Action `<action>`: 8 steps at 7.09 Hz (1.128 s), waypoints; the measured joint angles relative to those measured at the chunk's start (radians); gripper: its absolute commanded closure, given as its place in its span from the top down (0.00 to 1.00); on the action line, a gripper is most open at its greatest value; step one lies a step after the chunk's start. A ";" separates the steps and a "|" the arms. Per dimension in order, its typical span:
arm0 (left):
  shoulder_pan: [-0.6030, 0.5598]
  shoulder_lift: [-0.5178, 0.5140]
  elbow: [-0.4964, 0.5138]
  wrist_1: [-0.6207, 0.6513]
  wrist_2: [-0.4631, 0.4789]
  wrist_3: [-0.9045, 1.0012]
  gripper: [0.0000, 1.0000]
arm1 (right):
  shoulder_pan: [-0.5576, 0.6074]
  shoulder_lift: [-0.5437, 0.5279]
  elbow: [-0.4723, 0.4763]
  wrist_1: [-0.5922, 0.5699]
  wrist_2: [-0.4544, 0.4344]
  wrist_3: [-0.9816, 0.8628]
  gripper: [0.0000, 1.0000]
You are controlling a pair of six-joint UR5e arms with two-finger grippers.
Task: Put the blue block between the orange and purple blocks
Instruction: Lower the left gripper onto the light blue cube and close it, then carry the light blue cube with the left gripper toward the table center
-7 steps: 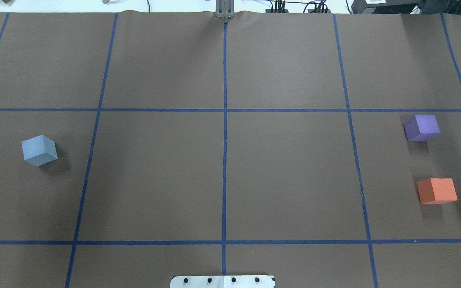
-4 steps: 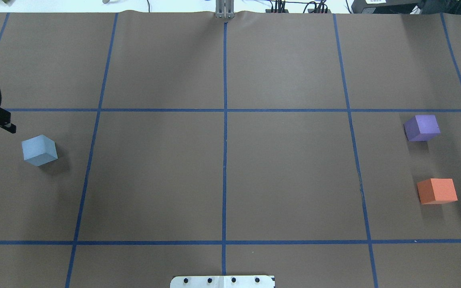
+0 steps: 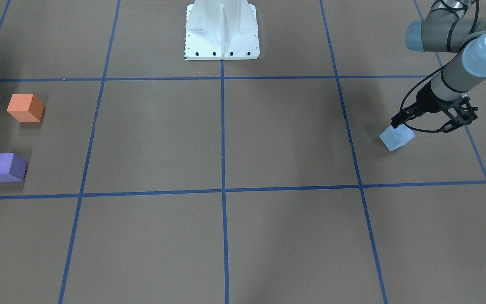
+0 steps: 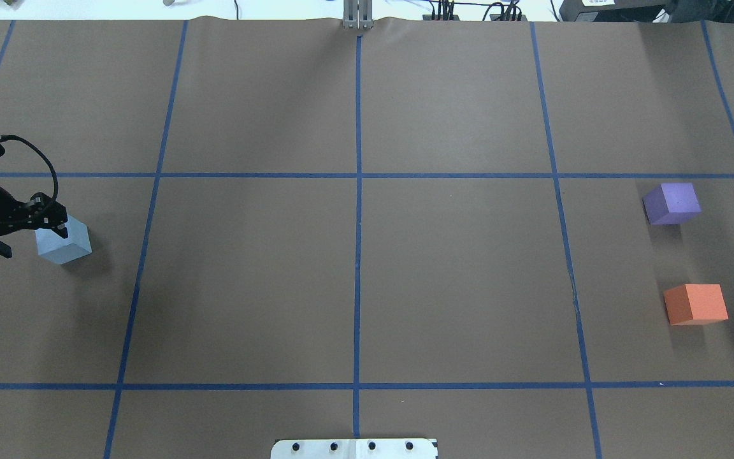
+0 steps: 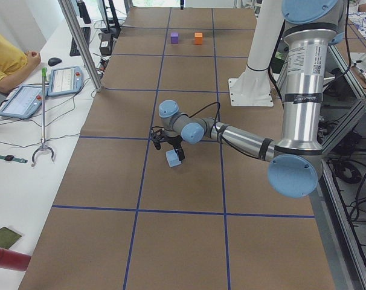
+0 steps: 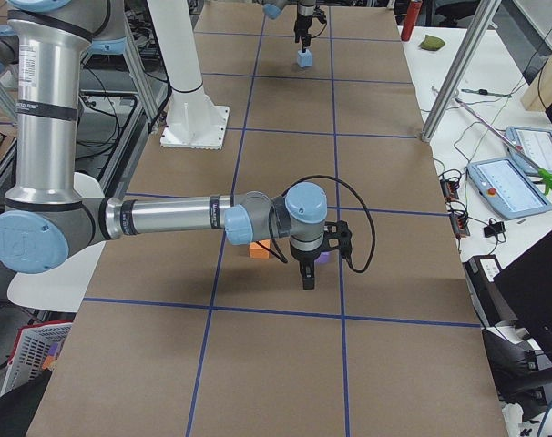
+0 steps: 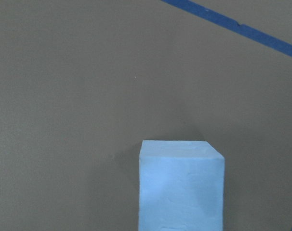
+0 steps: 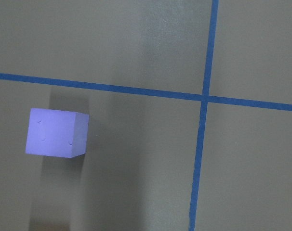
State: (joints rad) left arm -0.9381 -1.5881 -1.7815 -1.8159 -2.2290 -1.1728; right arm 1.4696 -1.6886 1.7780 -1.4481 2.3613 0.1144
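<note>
Blue block (image 4: 64, 242), maybe touched, orange block (image 4: 697, 304), purple block (image 4: 673, 203), one each

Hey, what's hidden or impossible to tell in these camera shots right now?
Right gripper: seen only in the exterior right view; open or shut unclear.
Orange block: same view, partly behind the right arm.
Blue block: left wrist view, bottom cut off by the frame edge.
Left gripper: whether it touches that block is unclear in every view.

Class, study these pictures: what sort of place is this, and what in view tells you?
Most likely a robotics lab or test cell. The left arm and right arm reach over a table papered brown and marked with a blue tape grid, and control tablets lie on a side bench.
</note>
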 measured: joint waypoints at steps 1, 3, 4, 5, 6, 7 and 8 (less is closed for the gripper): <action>0.004 -0.019 0.029 -0.014 0.004 -0.003 1.00 | 0.000 -0.001 0.000 0.000 0.000 -0.001 1.00; 0.007 -0.050 0.072 -0.028 0.007 0.000 1.00 | 0.000 -0.006 0.001 0.000 0.000 -0.002 1.00; 0.012 -0.058 0.096 -0.047 0.008 -0.001 1.00 | 0.000 -0.007 0.000 0.000 0.000 -0.002 1.00; 0.022 -0.061 0.125 -0.082 0.009 -0.005 1.00 | 0.000 -0.008 -0.001 0.000 0.000 -0.002 1.00; 0.030 -0.062 0.146 -0.108 0.009 -0.007 0.99 | 0.000 -0.008 -0.001 0.000 0.000 -0.002 1.00; 0.039 -0.064 0.156 -0.120 0.009 -0.008 0.80 | 0.000 -0.008 -0.001 0.000 0.001 -0.002 1.00; 0.051 -0.066 0.159 -0.124 0.018 -0.005 0.13 | 0.000 -0.008 -0.002 0.000 0.001 -0.002 1.00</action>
State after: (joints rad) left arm -0.8868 -1.6543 -1.6222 -1.9396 -2.2112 -1.1783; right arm 1.4696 -1.6966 1.7764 -1.4481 2.3622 0.1123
